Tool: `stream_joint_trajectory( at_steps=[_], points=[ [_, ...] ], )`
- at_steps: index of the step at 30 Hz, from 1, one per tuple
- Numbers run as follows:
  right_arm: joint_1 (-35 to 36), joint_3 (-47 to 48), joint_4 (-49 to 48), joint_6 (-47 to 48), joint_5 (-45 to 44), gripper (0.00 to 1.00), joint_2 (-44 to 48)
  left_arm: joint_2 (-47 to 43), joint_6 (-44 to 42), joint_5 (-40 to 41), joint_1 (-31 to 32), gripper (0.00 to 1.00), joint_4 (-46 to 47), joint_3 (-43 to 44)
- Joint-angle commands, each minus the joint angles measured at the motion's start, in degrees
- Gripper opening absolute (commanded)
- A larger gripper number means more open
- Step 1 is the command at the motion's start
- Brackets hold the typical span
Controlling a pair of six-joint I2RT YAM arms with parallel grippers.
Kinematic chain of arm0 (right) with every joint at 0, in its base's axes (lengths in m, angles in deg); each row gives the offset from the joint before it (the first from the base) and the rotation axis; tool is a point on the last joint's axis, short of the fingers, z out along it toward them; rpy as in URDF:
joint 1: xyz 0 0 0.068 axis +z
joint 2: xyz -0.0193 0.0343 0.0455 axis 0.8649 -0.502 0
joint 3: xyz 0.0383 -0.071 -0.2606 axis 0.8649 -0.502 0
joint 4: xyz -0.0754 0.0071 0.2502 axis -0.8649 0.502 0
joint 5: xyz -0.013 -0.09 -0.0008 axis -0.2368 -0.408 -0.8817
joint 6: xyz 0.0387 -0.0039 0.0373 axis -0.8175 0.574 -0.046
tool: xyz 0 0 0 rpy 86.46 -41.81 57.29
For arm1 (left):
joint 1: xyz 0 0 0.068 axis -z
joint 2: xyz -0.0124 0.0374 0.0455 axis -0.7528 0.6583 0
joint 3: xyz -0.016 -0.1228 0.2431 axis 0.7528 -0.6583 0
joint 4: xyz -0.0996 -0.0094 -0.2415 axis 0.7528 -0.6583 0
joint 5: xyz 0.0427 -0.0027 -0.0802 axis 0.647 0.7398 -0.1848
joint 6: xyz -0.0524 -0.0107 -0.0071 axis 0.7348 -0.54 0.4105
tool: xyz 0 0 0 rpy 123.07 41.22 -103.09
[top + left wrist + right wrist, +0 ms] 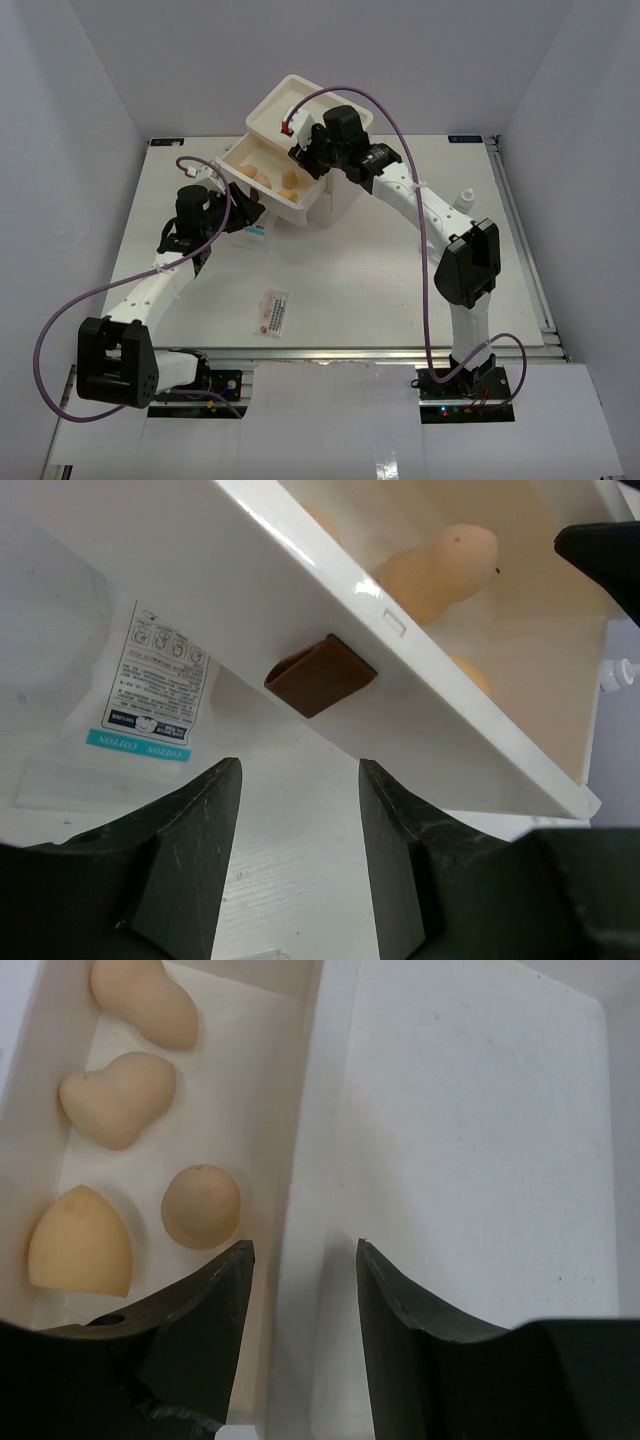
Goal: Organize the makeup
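Observation:
Several tan sponges point(115, 1095) lie in the open drawer point(237, 168) of the cream box point(345, 195); they also show in the top view point(266, 180). My right gripper point(303, 1290) is open and empty, hovering over the wall between the drawer and the box's top tray point(470, 1140). My left gripper point(298, 860) is open and empty, well above the table just in front of the drawer's brown handle point(320, 675). A clear sachet with blue print point(150, 700) lies flat beside it under the drawer's front. A sachet with pink-red print point(272, 312) lies near the front edge.
A small white bottle point(465, 197) stands on the table to the right of the right arm. The drawer front is just ahead of the left gripper point(254, 213). White walls enclose the table on three sides.

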Motion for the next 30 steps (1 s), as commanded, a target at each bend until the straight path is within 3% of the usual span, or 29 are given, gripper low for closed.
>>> stream_joint_trajectory(
  at_steps=[1, 17, 30],
  points=[
    [-0.2, -1.1, -2.0, -1.1, 1.5, 0.51, 0.8, 1.6, -0.9, 0.5, -0.2, 0.61, 1.2, 4.3],
    [-0.2, -1.3, -0.2, -3.7, 7.3, 0.24, 1.1, 7.9, -1.9, -1.1, -0.1, 0.59, -0.2, 12.4],
    [0.0, -1.7, 1.1, -6.1, 11.5, 0.2, 1.7, 21.6, -1.0, -4.1, 0.1, 0.59, -0.1, 24.8]
  ],
)
